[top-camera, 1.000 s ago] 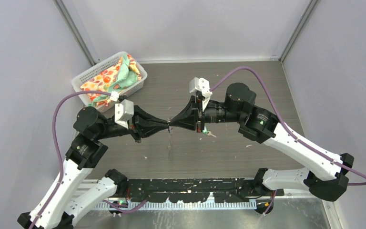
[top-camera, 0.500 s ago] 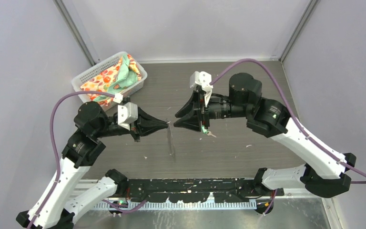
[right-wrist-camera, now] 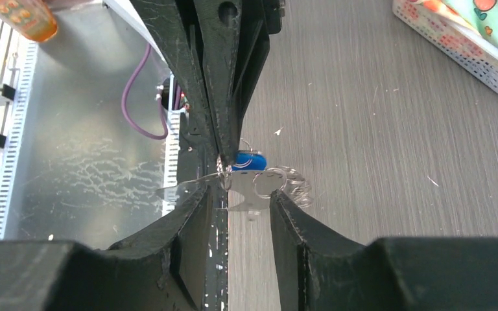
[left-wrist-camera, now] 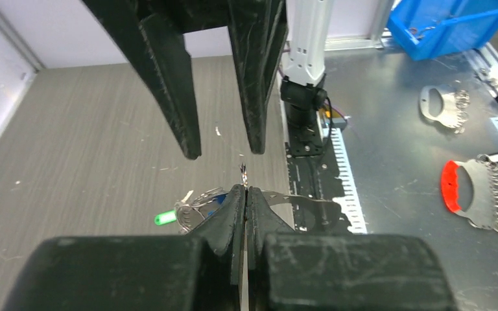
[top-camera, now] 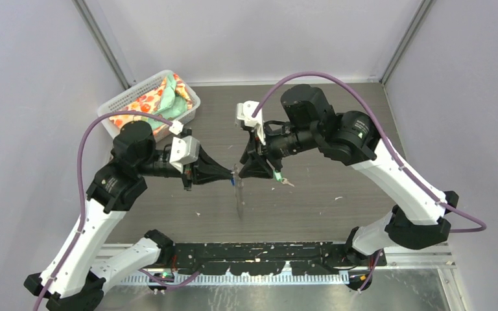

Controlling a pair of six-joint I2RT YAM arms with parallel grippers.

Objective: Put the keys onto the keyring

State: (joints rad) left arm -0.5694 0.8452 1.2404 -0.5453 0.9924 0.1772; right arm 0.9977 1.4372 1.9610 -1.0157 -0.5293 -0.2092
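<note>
We pinch the keyring [right-wrist-camera: 259, 184] in our closed left gripper [right-wrist-camera: 224, 155], just off the tips of our right gripper's [right-wrist-camera: 237, 207] half-open, empty fingers; the green key [left-wrist-camera: 165, 218] lies on the table, nearer the right.

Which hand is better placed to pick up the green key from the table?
Right. The right hand is open and empty, and the green key lies on the table close beside it. The left hand is shut on the hanging keyring.
</note>
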